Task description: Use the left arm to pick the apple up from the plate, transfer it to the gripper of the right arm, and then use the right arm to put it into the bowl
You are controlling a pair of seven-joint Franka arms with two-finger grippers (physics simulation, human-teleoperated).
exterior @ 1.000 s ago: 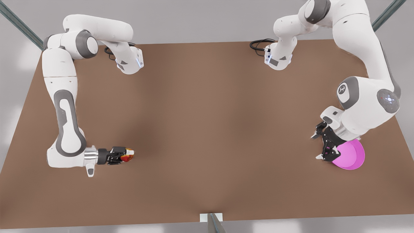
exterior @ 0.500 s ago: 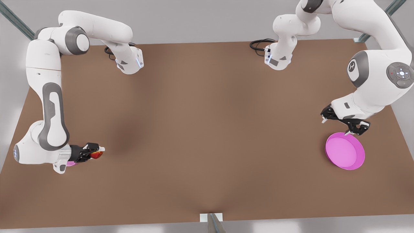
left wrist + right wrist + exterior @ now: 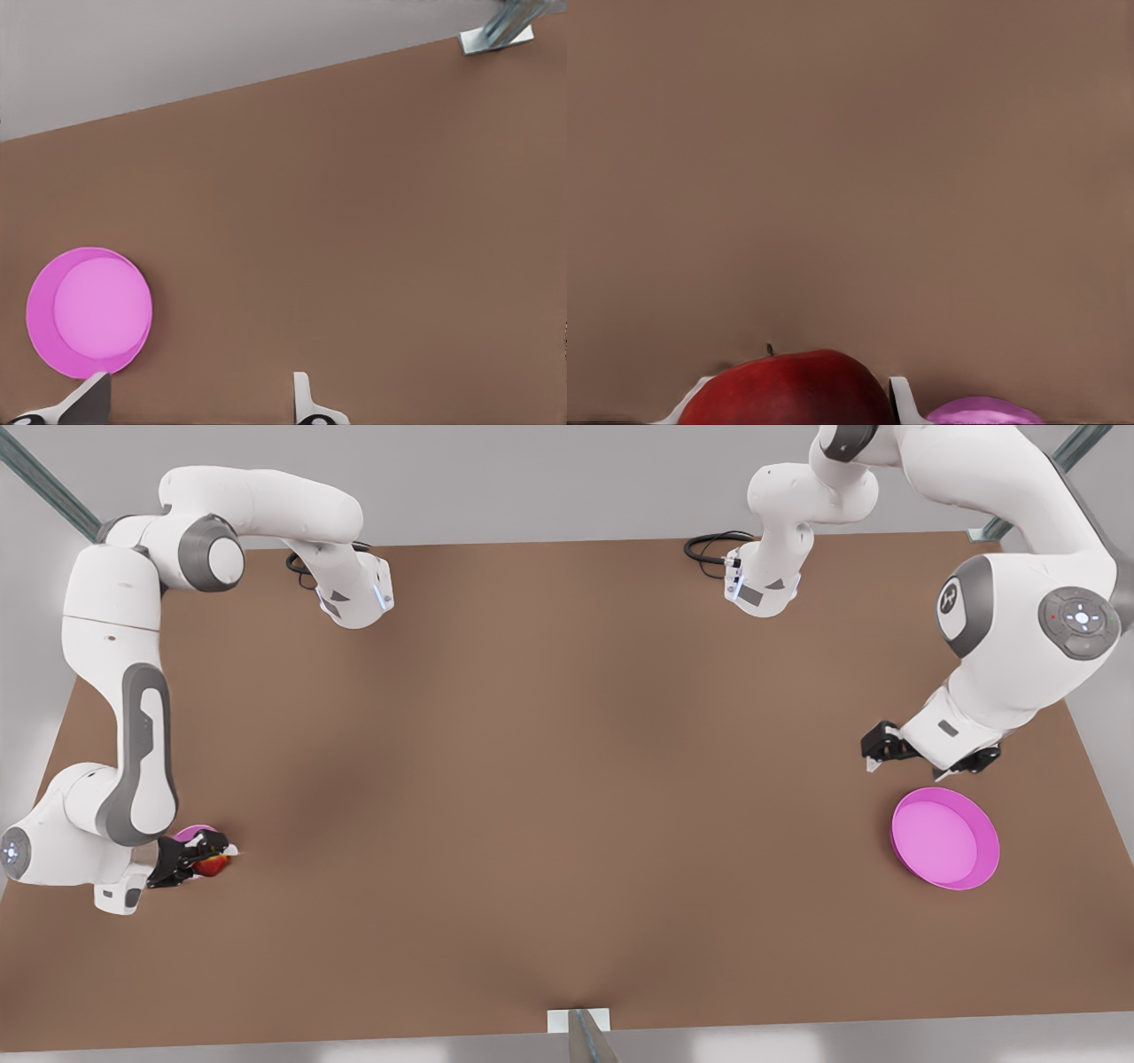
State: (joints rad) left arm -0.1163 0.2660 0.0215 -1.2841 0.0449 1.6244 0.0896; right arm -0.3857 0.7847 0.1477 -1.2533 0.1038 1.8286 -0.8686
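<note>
Front view: right gripper, slim black jaws clamped on small glossy red apple, just beside small round pink bowl at the front view's left. Left gripper, jaws spread and empty, near wide shallow magenta plate on matte brown desk. Left wrist view: plate, pale fingertips apart. Right wrist view: smooth apple, bowl rim.

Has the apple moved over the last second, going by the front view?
Yes. Clamped in the right gripper, the apple has travelled toward the front view's left, away from the table's centre, and now sits against the bowl.
</note>
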